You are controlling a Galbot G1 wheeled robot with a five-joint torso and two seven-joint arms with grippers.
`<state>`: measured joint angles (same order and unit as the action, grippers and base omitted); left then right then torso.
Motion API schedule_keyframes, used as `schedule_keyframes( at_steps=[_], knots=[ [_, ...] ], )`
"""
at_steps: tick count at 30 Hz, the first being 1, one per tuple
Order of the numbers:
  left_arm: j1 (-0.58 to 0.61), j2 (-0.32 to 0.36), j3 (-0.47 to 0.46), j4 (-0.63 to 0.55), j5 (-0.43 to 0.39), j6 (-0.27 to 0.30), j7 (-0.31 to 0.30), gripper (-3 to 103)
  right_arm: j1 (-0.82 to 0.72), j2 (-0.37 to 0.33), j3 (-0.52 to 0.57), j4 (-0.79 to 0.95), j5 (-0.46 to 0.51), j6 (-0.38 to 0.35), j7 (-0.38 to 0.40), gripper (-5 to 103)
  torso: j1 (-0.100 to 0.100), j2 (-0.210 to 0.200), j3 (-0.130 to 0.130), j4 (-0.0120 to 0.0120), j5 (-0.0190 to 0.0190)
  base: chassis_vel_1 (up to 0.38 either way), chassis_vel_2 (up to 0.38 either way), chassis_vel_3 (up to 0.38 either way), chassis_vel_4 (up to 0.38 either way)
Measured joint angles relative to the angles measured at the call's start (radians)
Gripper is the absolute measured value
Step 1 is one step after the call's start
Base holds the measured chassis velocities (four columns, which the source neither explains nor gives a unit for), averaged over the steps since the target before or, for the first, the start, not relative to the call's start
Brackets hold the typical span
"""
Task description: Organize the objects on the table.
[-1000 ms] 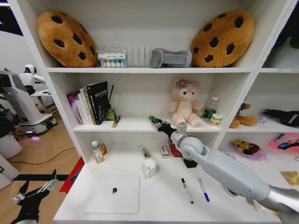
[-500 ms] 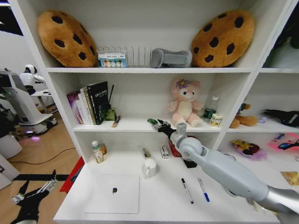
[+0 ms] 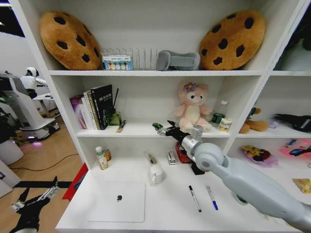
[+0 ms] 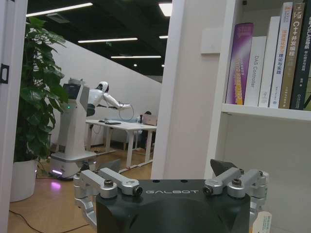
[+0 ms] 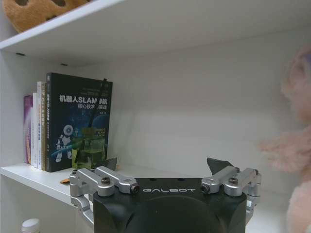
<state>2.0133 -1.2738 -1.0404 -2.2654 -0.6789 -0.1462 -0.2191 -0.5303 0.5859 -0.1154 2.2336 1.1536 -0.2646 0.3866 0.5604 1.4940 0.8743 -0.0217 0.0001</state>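
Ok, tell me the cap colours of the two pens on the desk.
One pen has a black cap, the other pen a blue one; head view shows them best.

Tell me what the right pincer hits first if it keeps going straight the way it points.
Probably the white back wall of the middle shelf. The right pincer, open, aims into the gap between the dark SLAM book and the pink plush toy; depth is unclear.

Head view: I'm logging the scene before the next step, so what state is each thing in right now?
laptop: closed, flat on the desk.
black-capped pen: capped, lying on the desk.
blue-capped pen: capped, lying beside it.
green toy car: on the middle shelf, not gripped.
mug: upright.
right tool: open, at the middle shelf behind the car.
left tool: open, parked low beside the desk.
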Motion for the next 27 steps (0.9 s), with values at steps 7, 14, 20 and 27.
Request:
schedule_keyframes(
  at_steps=[7,14,20,27],
  knots=[
    [-0.007,-0.014,0.017,-0.002,0.007,0.0,0.0,100,-0.39,-0.067,0.227,0.138,-0.239,0.068,0.021,100,0.0,0.0,0.0,0.0002,0.0,0.0,0.0,0.0,0.0],
    [-0.008,-0.025,0.026,-0.01,0.012,-0.005,0.001,100,-0.863,0.044,0.475,0.191,-0.489,0.093,-0.01,100,0.0,0.0,0.0,0.0001,0.0001,0.0,0.0,0.0,0.0],
    [-0.005,-0.026,0.029,-0.012,0.015,-0.009,0.002,100,-1.144,0.16,0.58,0.178,-0.648,0.167,-0.037,100,0.0,0.0,0.0,0.0003,-0.0003,0.0,0.0,0.0,0.0],
    [-0.002,-0.026,0.05,-0.013,0.037,-0.014,0.007,100,-1.282,0.231,0.62,0.109,-0.692,0.2,-0.021,100,0.0,0.0,0.0,0.0002,-0.0002,0.0,0.0,0.0,0.0]
  ],
)
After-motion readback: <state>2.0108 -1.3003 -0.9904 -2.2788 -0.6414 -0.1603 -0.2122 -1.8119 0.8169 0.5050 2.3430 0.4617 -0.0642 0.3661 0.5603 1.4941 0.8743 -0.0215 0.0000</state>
